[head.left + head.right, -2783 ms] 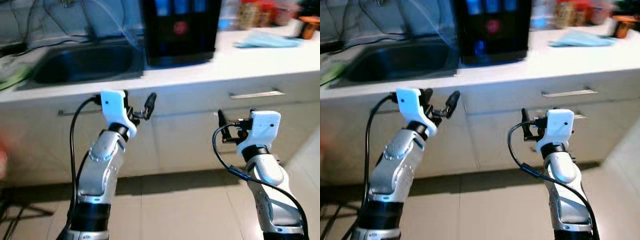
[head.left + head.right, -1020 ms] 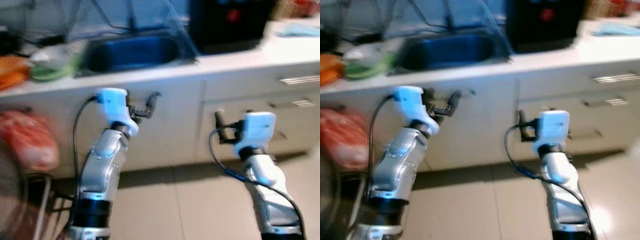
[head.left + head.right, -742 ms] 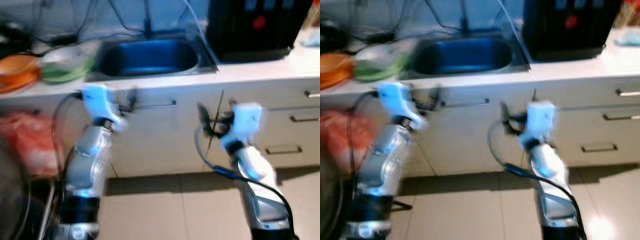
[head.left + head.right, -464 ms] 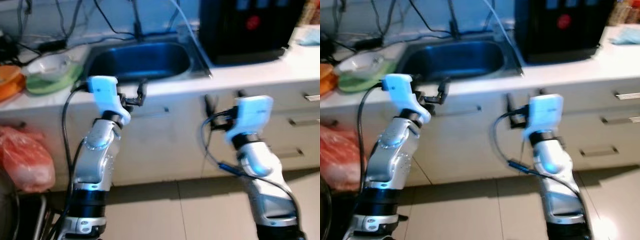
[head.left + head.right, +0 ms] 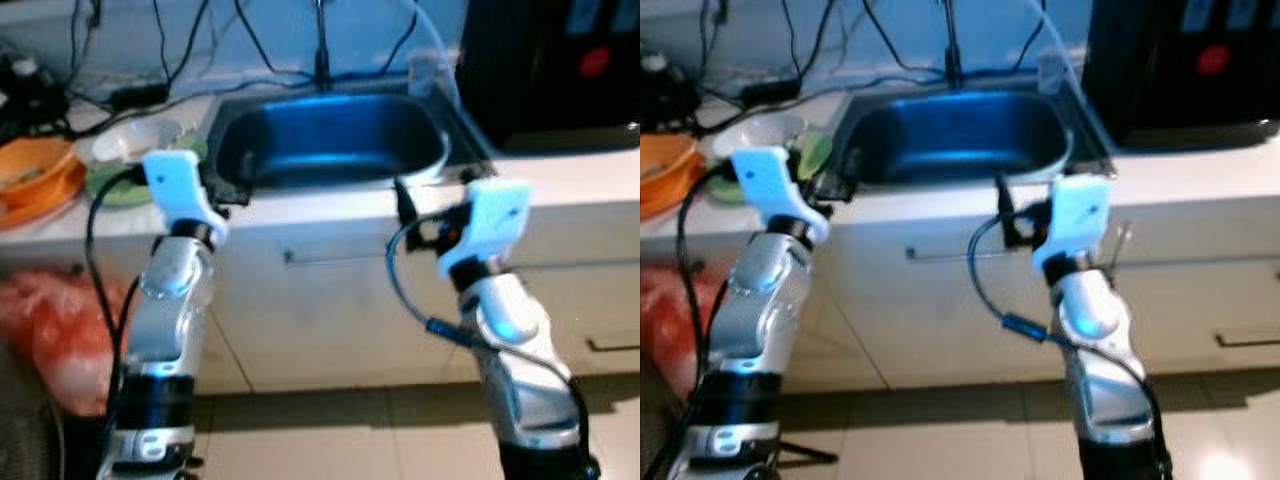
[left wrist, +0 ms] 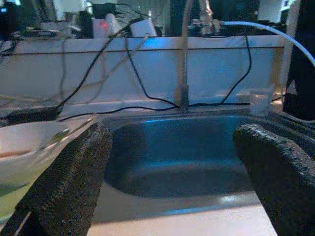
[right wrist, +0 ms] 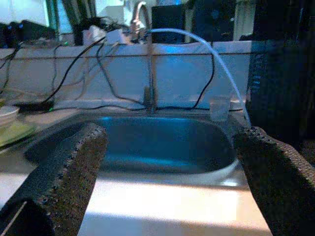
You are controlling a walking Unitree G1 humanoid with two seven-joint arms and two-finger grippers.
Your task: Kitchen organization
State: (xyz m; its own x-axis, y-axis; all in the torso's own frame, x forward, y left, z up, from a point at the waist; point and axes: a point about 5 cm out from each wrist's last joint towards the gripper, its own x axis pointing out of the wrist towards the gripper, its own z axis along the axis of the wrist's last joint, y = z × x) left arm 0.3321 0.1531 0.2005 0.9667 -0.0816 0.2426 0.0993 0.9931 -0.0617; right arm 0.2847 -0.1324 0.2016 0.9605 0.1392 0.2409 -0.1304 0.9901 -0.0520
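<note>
A steel sink (image 5: 330,140) is set in the white counter (image 5: 560,185) straight ahead of me, with a faucet (image 7: 150,64) and a pale hose (image 7: 206,46) behind it. My left gripper (image 5: 240,183) is raised at the sink's front left corner, open and holding nothing. My right gripper (image 5: 412,215) hangs just before the counter edge by the sink's front right, open and empty too. In both wrist views the basin (image 6: 182,147) lies beyond the spread black fingers (image 6: 74,187). The basin looks empty.
Left of the sink stand a white bowl on a green plate (image 5: 135,150) and an orange bowl (image 5: 35,170). A black appliance (image 5: 560,60) stands on the right. A small clear cup (image 7: 219,108) sits at the sink's back corner. Cables run along the back wall. A red bag (image 5: 50,330) hangs low at left.
The whole view has shifted: the sink now lies centred and closer. Both grippers have risen from cabinet-front height to the counter edge, still open.
</note>
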